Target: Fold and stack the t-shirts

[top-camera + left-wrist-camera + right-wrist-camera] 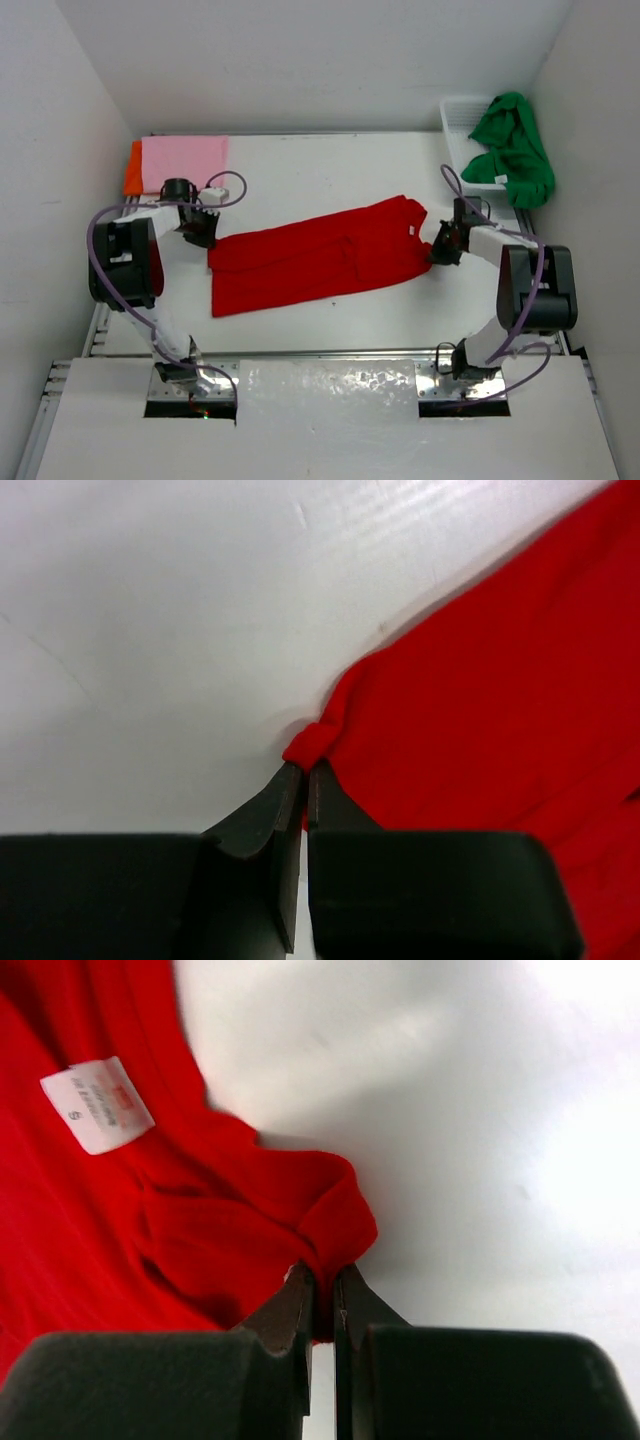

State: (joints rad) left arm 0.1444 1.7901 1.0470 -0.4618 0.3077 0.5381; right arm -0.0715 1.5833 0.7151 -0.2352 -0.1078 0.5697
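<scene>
Top view: the red t-shirt (320,255) lies spread across the table (330,170). The left gripper (203,235) is at its left far corner and the right gripper (438,247) at its collar end. The pink t-shirt (183,160) lies on the orange t-shirt (132,170) beyond the red one's left end, and the green t-shirt (515,150) hangs over the basket (462,120) beyond its right end

Left wrist: the left gripper (305,780) has its jaws pressed together, nipping the red t-shirt's (500,730) bunched corner

Right wrist: the right gripper (325,1285) pinches a fold of the red t-shirt (100,1240) near its white label (97,1103)

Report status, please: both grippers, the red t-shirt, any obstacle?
Left gripper shut on a corner of the red t-shirt. Right gripper shut on its collar end. Shirt spread on the table. Nothing in the way.
</scene>
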